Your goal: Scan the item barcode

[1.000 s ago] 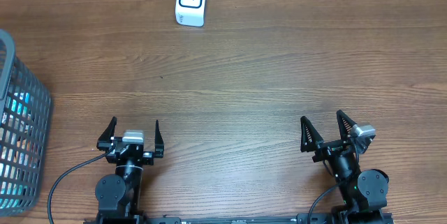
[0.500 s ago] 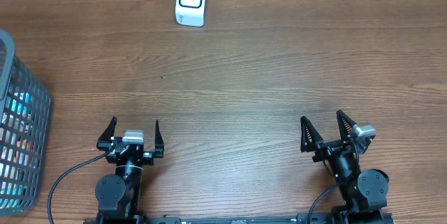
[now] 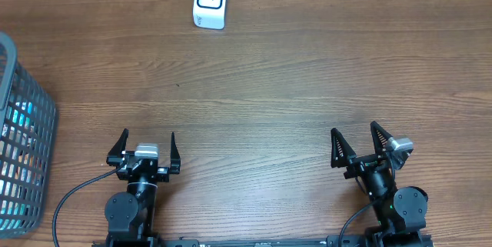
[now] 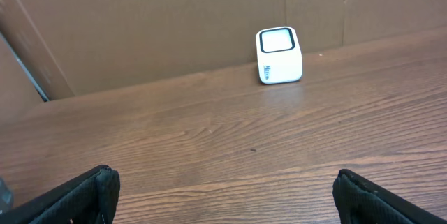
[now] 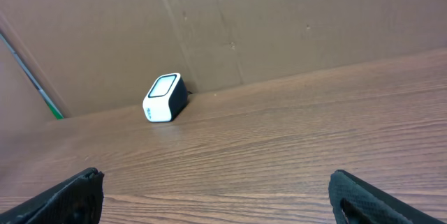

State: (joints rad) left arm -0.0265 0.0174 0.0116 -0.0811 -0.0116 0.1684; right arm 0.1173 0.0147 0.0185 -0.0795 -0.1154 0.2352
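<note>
A white barcode scanner (image 3: 210, 1) with a dark-rimmed window stands upright at the table's far edge; it also shows in the left wrist view (image 4: 279, 55) and the right wrist view (image 5: 165, 98). The item shows only as coloured patches through the mesh of a grey basket (image 3: 32, 116) at the left edge, and no barcode can be made out. My left gripper (image 3: 148, 148) rests open at the near edge, with nothing between its fingers (image 4: 84, 195). My right gripper (image 3: 355, 143) is likewise open and empty, and its fingers (image 5: 360, 195) frame bare wood.
A brown cardboard wall (image 4: 174, 21) runs behind the scanner along the back of the wooden table (image 3: 292, 85). The basket reaches past the left edge of the overhead view.
</note>
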